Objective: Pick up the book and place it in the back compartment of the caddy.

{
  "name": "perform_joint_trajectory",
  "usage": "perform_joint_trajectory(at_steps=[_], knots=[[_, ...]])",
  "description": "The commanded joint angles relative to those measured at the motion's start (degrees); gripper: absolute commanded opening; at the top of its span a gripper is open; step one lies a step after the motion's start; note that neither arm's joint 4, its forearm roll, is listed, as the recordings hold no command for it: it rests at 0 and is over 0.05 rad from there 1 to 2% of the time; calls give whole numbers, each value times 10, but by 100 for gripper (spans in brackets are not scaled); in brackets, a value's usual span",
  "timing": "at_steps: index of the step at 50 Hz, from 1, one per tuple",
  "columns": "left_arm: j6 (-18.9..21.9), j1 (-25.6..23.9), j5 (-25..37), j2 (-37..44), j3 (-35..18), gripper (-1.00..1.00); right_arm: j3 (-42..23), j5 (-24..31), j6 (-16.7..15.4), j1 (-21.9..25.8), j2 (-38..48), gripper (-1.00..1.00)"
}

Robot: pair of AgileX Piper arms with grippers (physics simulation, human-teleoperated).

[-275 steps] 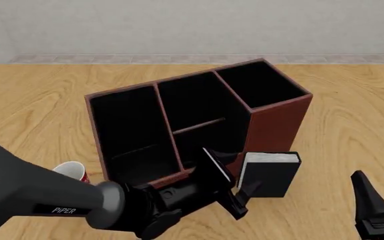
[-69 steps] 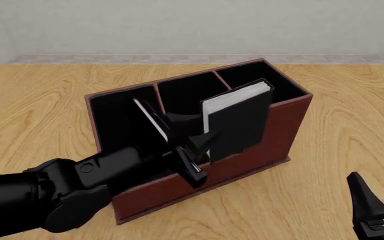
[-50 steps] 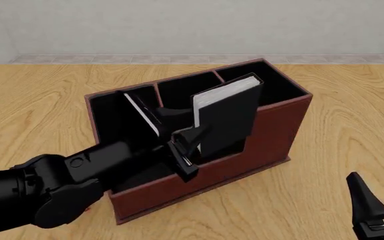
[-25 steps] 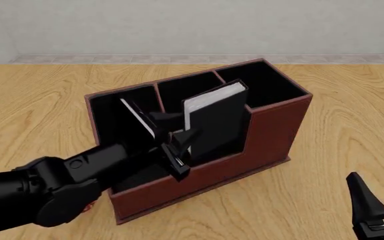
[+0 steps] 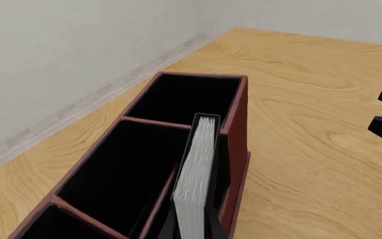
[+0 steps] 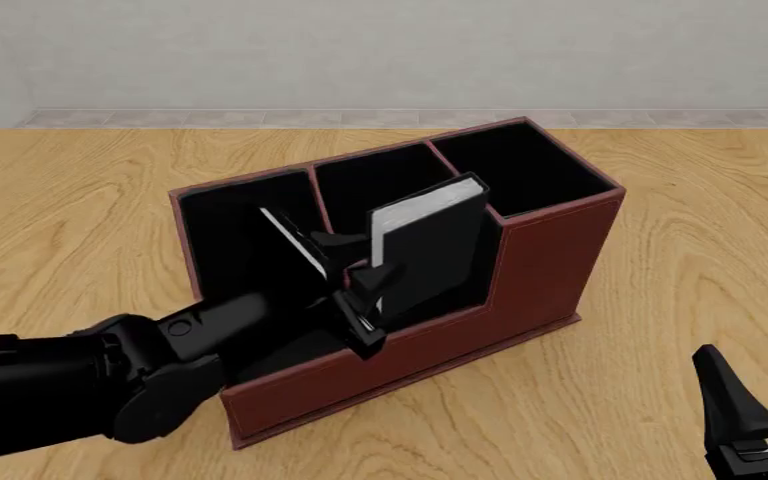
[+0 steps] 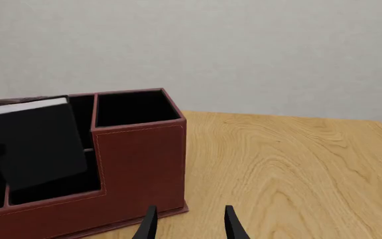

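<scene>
The left pincer (image 6: 353,285) is pinching the book (image 6: 424,255) by its lower corner, one finger on each flat side. The book hangs tilted, with its white page edge up and its top leaning toward 1 o'clock in the front view. Its bottom part has dipped below the rim of the caddy (image 6: 544,270), just behind the low front wall.

What matters most is where the book sits over the pocket. The back compartment (image 6: 364,190) lies toward 11 o'clock from the book, past the thin crossbar. From the front view the book looks closer to the near pocket than to the back one, but I cannot tell for sure which side of the crossbar its bottom edge is on. In the left wrist view, the book (image 5: 198,174) lines up beside the caddy's wall, long way pointing along the box.

I think the book needs to go a little farther back before it is let go.

The right pincer (image 7: 189,224) is spread, holding nothing, low over the worktop (image 6: 678,250) at 5 o'clock, well apart from the caddy. The left arm is the one doing the job.
</scene>
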Motion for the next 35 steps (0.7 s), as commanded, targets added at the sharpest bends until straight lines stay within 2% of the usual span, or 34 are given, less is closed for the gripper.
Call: perform_joint_trajectory(at_steps=[1, 35], knots=[[20, 8, -13, 20, -15, -100, 0, 1, -1, -1, 0, 100], [23, 32, -47, 74, -16, -100, 0, 4, -3, -1, 0, 100]])
